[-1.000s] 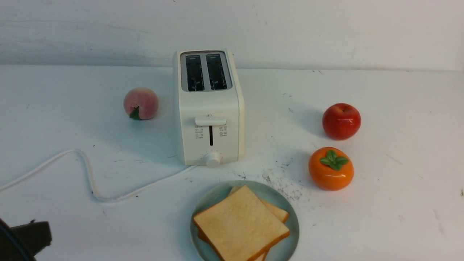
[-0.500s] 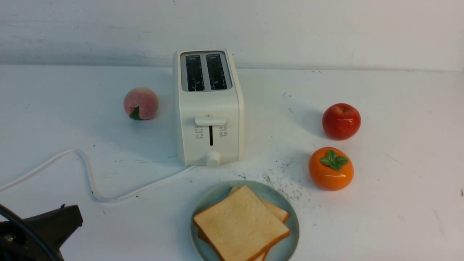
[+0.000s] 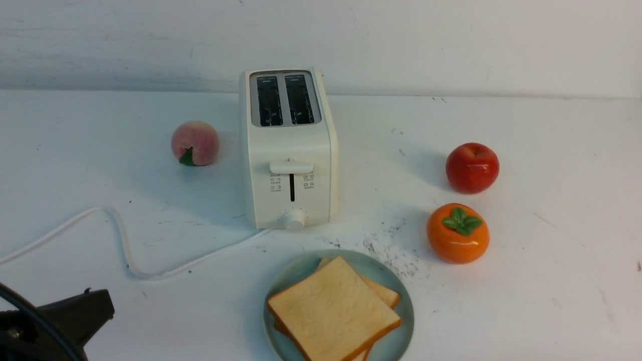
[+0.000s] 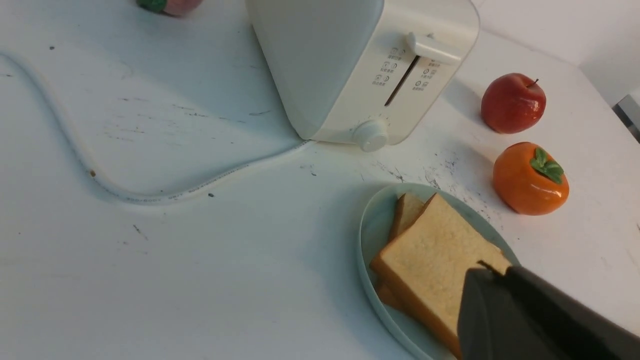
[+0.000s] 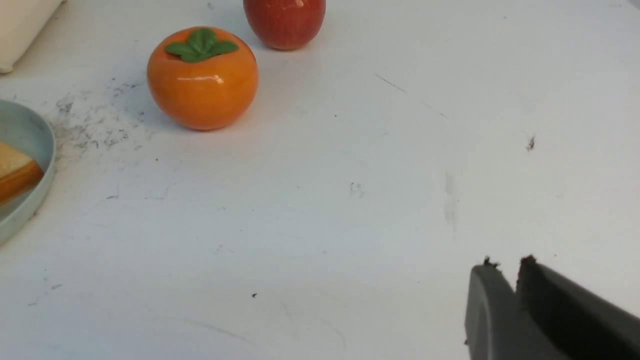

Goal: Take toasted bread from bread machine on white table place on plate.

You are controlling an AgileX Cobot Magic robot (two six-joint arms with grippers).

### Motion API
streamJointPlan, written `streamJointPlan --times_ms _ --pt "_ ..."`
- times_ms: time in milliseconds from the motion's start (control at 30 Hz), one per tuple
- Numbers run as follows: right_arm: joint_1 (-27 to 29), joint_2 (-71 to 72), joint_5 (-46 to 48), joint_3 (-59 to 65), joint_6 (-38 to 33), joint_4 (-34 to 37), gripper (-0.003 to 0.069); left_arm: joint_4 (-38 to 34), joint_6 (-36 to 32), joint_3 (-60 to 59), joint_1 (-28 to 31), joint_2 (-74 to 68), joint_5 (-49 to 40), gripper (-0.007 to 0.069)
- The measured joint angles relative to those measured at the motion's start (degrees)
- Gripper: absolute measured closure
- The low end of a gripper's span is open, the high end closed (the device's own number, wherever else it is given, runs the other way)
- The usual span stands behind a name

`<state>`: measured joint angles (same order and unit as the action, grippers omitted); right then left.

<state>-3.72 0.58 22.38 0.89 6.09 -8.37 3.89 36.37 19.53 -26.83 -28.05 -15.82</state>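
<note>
1. Now both bread [image 3: 333, 311] slices lie stacked on the plate [image 3: 401, 296], near the counter's [image 3: 551, 301] front edge, just before the toaster [image 3: 288, 150].
2. Left gripper [image 4: 487, 272] hovers closed and empty at the near left.
3. Right gripper [image 5: 505, 267] shows a narrow gap, holding nothing, above bare counter on the right.
</note>
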Motion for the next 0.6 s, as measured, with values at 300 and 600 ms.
streamJointPlan --times_ms 300,600 --pt "0.0 0.0 0.0 0.0 0.0 0.0 0.0559 -0.1 -1.8 0.0 1.4 0.1 -2.9 0.0599" --pt "0.0 0.0 0.0 0.0 0.0 0.0 0.0548 -0.9 -2.8 -3.0 12.4 10.4 -5.1 0.0589"
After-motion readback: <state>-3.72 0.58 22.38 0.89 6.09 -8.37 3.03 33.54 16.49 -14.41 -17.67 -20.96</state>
